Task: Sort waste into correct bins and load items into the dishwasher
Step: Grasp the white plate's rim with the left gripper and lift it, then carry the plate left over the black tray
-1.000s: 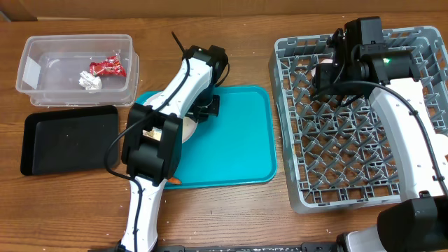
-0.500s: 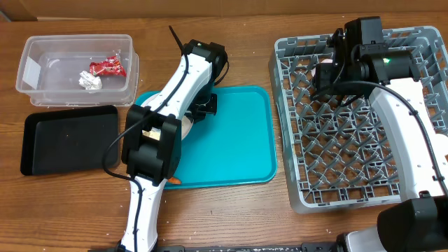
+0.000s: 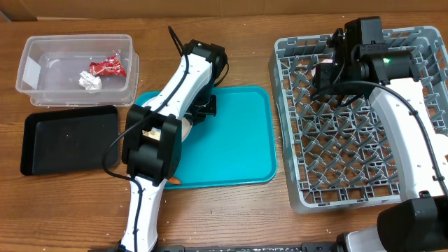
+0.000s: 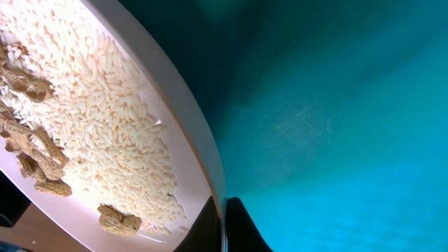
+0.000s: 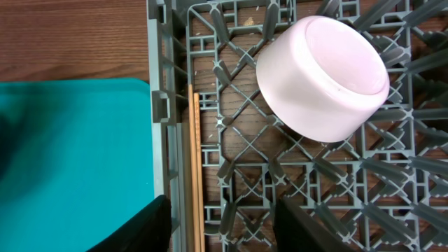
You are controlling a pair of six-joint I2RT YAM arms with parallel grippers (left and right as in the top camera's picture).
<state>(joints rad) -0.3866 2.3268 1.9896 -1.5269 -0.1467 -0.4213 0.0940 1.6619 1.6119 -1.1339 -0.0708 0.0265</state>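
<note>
Wooden worktop point(image 3: 238, 56), overhead and wrist views. Far left: the clear tub point(image 3: 42, 49) holds a red wrapper point(image 3: 105, 67) and a silver wrapper point(image 3: 89, 81), so foil sorting looks done. The black tray point(image 3: 70, 140) just nearer has nothing in it. Centre: the teal tray point(image 3: 238, 140) carries the white plate point(image 4: 187, 150), loaded with beige scraps point(image 4: 28, 84) and white crumbs point(image 4: 98, 105) not yet binned. The left pincer point(image 4: 224, 227) appears clamped on the plate's rim. The left arm hides most of the plate from above. An orange carrot point(image 3: 174, 180) lies unsorted at the tray's near edge. Right: the grey rack point(image 3: 350, 161) holds an upturned pink bowl point(image 5: 322, 77) and chopsticks point(image 5: 194, 175) along its left wall. The right pincer point(image 5: 224, 227) hangs above, fingers partly open and holding nothing. White bowl and cup: not visible.
</note>
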